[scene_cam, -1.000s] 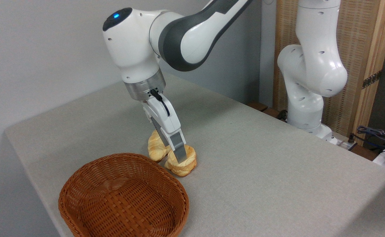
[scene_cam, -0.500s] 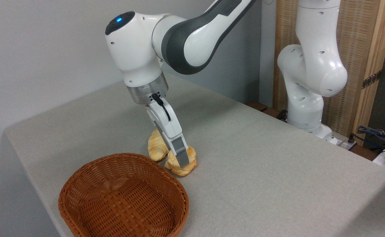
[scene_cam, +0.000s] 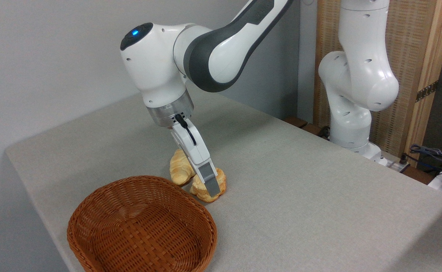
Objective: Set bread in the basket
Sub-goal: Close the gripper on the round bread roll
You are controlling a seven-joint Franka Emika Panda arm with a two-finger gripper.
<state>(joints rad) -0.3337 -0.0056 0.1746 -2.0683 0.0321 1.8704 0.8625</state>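
The bread (scene_cam: 198, 190), a small knotted golden bun, sits on the grey table (scene_cam: 304, 189) just beyond the far right rim of the basket (scene_cam: 207, 221). The basket is oval, reddish-brown wicker, and holds nothing. My gripper (scene_cam: 209, 187) is tilted down onto the bun, open, with the near grey finger (scene_cam: 210, 182) lying across the bun's front. The far finger is hidden behind the bun. The bun rests on the table and looks unsqueezed.
A longer pale braided loaf (scene_cam: 178, 170) lies touching the bun on its far left side, close to my gripper. The arm's white base (scene_cam: 351, 124) stands at the table's far right, with cables (scene_cam: 432, 155) beyond it. The table's left edge runs just left of the basket.
My gripper has dropped lower and shifted slightly right, so the near finger now reaches almost to the bun's base. The bun, loaf and basket have not moved.
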